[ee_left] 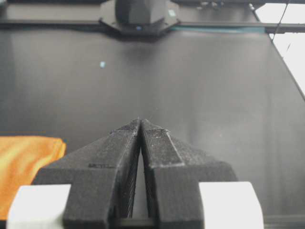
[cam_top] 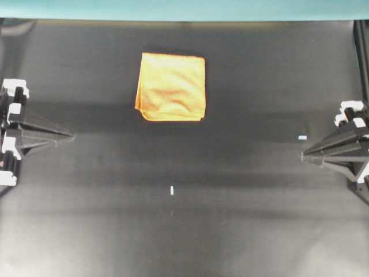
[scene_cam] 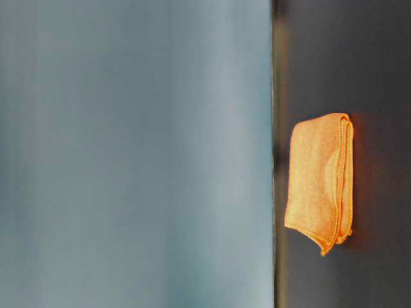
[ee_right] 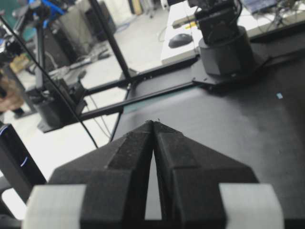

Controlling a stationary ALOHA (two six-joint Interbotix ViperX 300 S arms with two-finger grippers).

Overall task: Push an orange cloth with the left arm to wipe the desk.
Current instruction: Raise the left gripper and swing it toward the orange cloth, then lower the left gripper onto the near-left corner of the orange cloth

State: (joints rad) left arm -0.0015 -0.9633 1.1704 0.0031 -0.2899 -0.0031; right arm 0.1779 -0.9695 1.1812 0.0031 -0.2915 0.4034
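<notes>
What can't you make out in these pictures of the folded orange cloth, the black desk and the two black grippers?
- Folded bright orange microfibre cloth: cut off by the left wrist view's left edge; its underside is hidden against the matte black desk everywhere.
- Left black pointed gripper and right black pointed gripper: their arms run off the overhead view's side edges.
- Table-level view: the left half is only a blurred grey-blue blank.

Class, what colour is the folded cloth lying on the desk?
Bright orange cloth; the overhead view shows it best.

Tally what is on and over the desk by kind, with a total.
orange cloth: 1
Grippers, both shut and empty: 2, the left gripper and the right gripper
White tape marks on the desk: 3, and
Total: 6
</notes>
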